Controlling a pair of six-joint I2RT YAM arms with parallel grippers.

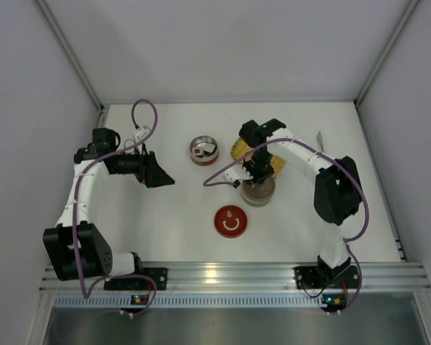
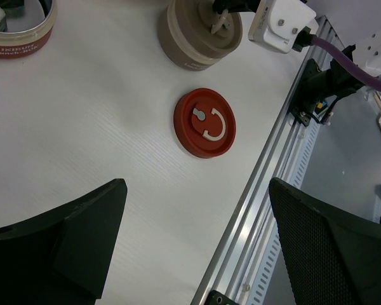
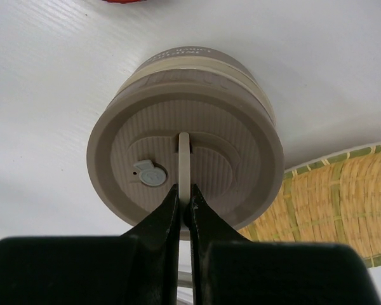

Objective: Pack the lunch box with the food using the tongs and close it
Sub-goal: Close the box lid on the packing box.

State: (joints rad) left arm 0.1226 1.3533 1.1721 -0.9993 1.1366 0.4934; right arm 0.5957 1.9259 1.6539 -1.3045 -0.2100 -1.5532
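Note:
An open round lunch box (image 1: 203,151) with a red band stands at the table's middle back and holds white food pieces (image 1: 204,149); its edge shows in the left wrist view (image 2: 16,32). Its red lid (image 1: 230,221) (image 2: 204,122) lies flat nearer the front. A second, taupe lunch box (image 1: 258,191) (image 3: 184,159) has its lid on. My right gripper (image 3: 185,204) (image 1: 256,172) is shut on that lid's upright handle strap (image 3: 184,152). My left gripper (image 2: 197,235) (image 1: 158,174) hovers open over bare table at the left. The slim silvery tongs (image 1: 320,139) lie at the back right.
A yellow woven tray (image 1: 238,149) (image 3: 343,197) sits just behind the taupe box, partly hidden by my right arm. The aluminium rail (image 2: 267,190) runs along the table's near edge. White walls enclose the left, back and right sides.

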